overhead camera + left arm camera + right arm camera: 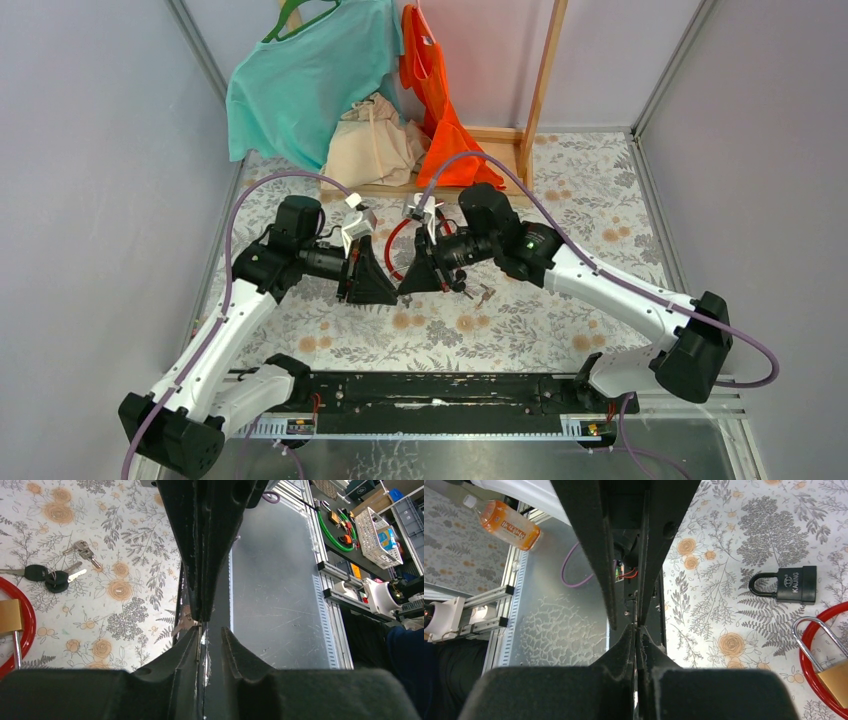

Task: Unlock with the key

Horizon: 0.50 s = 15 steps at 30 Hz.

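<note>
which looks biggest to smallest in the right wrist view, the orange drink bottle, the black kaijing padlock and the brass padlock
1. orange drink bottle: longest as seen, but its distance from the camera is unsure
2. brass padlock: cut off by the frame edge, so this place is unsure
3. black KAIJING padlock: its shackle looks smaller than the brass one's

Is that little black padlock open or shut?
Shut: the black padlock lies flat with both shackle ends seated in its body.
</note>
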{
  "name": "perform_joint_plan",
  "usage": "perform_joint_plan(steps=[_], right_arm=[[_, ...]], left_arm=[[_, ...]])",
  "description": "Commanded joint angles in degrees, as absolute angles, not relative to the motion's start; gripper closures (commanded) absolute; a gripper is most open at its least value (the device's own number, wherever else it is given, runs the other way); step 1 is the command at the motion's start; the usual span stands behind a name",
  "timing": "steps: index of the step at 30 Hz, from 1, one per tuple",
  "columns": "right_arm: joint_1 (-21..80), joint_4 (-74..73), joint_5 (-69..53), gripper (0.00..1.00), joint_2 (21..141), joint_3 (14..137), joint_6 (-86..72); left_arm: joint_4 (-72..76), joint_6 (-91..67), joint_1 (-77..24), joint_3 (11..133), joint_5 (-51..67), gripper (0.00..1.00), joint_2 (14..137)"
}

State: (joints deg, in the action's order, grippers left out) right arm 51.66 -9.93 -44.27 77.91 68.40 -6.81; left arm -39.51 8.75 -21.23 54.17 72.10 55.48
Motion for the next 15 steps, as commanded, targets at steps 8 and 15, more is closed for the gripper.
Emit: perform_joint_plan(steps=[8,15], right_arm=[[52.9,-14.0,-45.8,1.0,78.9,73.4,-3.6],[52.8,-5.5,-44.6,0.65,76.0,68.9,-8.9]], left_arm=[[-44.7,15.7,-21.4,56.0,73.5,1.0,57.1],[-45.6,15.5,-21.4,56.6,74.4,1.0,57.2]])
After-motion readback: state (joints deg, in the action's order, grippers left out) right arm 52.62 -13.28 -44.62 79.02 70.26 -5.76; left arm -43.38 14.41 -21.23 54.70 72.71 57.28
